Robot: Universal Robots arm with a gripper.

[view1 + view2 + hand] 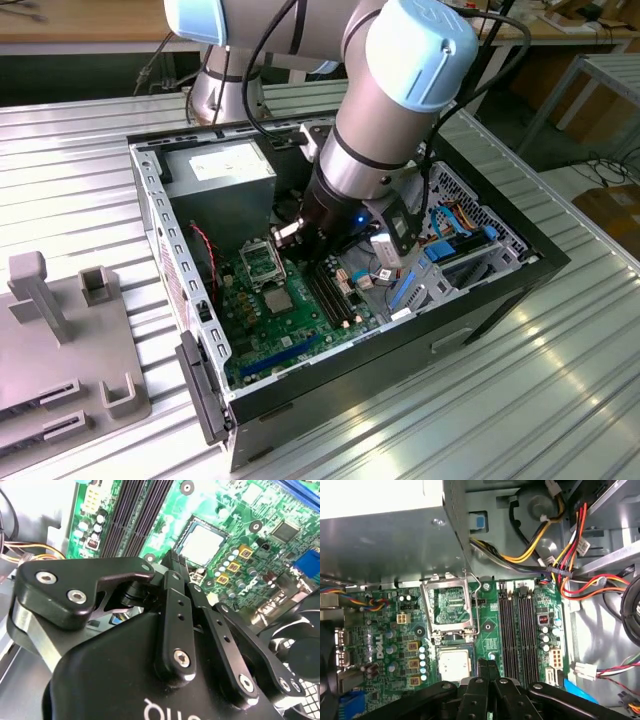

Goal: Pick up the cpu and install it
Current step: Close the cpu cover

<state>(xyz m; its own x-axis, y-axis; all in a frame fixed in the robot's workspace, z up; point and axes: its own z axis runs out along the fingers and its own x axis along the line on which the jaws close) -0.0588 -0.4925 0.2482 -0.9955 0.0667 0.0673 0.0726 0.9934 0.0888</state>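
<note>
The cpu (454,662), a small square with a silver-grey top, lies flat in the black-framed socket on the green motherboard (490,625). It shows again in the second wrist view as the cpu (202,545) and in the exterior view as the cpu (277,300). My gripper (487,664) hangs just above the board, right beside the cpu on the side of the memory slots. Its two black fingers are pressed together with nothing visible between them, as the gripper (175,560) also shows in the second wrist view.
The socket's metal load plate (447,605) stands flipped open next to the cpu. Black memory slots (517,630) run alongside. Cable bundles (560,565) and the power supply (225,170) crowd the case (160,230). A grey fixture (60,330) sits on the table at the exterior view's left.
</note>
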